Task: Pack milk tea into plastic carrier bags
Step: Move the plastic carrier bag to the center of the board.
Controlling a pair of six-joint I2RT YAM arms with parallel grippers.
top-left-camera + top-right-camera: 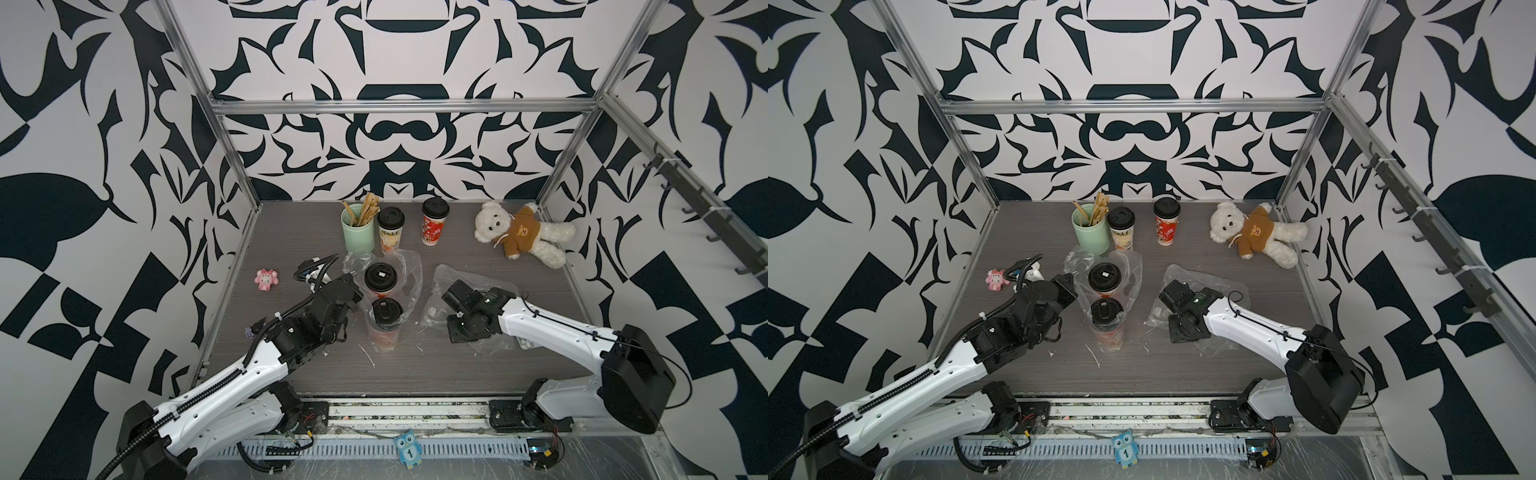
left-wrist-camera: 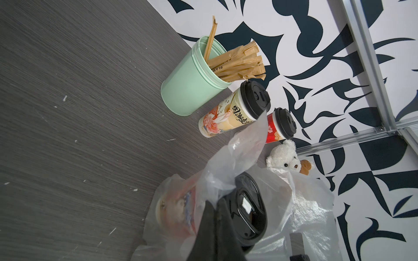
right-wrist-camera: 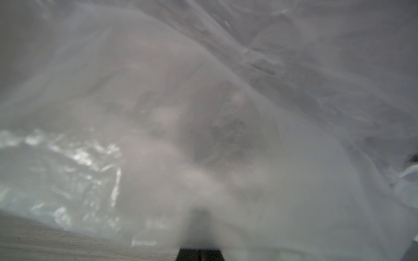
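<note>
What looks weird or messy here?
A teddy bear lies flopped near the back right corner, and a pink toy sits by the left edge. Both are toys, not things to pack. Little white scraps dot the table near the front.

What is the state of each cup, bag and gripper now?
Filled bag, open, holds two upright lidded cups.
Flat bag, crumpled, no cup inside.
Cream cup, upright, lidded, unbagged.
Red back cup, upright, lidded, unbagged.
Left gripper, jaws shut on filled bag.
Right gripper, jaws shut.

Grey tbl (image 1: 457, 374): holder (image 1: 358, 235), cream cup (image 1: 390, 232), red cup (image 1: 434, 226), filled bag (image 1: 411, 270), crumpled bag (image 1: 432, 313), teddy (image 1: 521, 232), pink toy (image 1: 266, 280).
</note>
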